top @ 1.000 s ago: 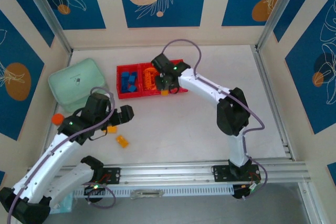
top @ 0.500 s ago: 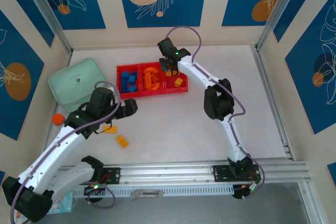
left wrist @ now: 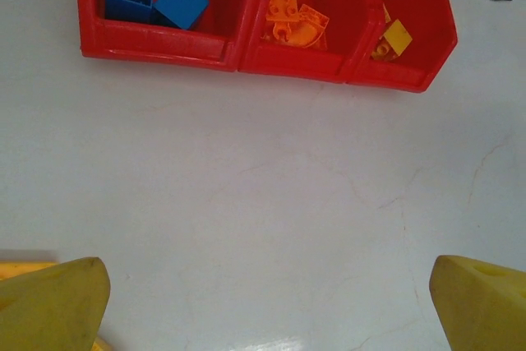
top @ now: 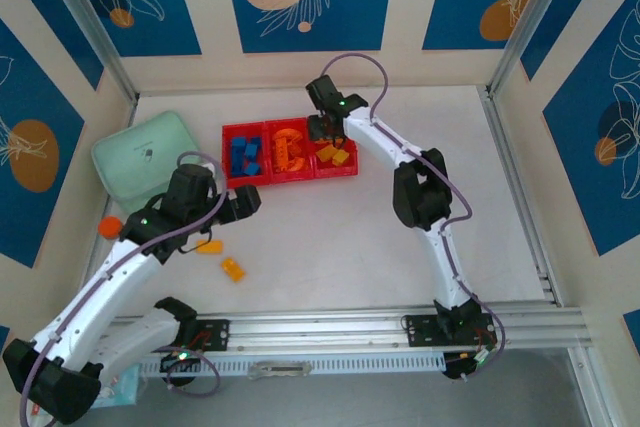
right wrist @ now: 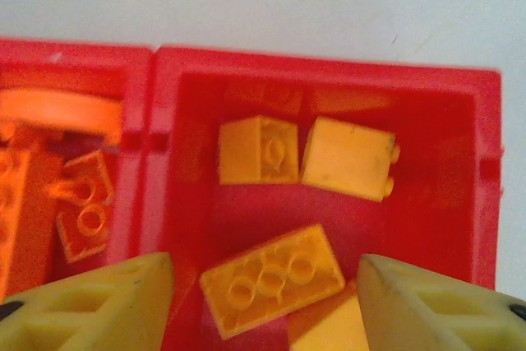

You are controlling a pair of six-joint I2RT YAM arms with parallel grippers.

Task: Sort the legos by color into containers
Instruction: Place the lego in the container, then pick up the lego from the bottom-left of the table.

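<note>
My right jaws hang spread over yellow legos [right wrist: 271, 279] in the 3 o'clock compartment [right wrist: 483, 203] of the tray [left wrist: 164, 45]; left jaws gape above worktop [left wrist: 263, 203].

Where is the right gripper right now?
Top view: the right gripper hangs over the rightmost compartment of the red tray, right of the orange pieces. Its wrist view shows yellow bricks lying below its parted fingers.

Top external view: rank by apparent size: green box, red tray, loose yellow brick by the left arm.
Largest: green box and red tray, roughly alike, too close to rank.
Smallest by far: yellow brick.
</note>
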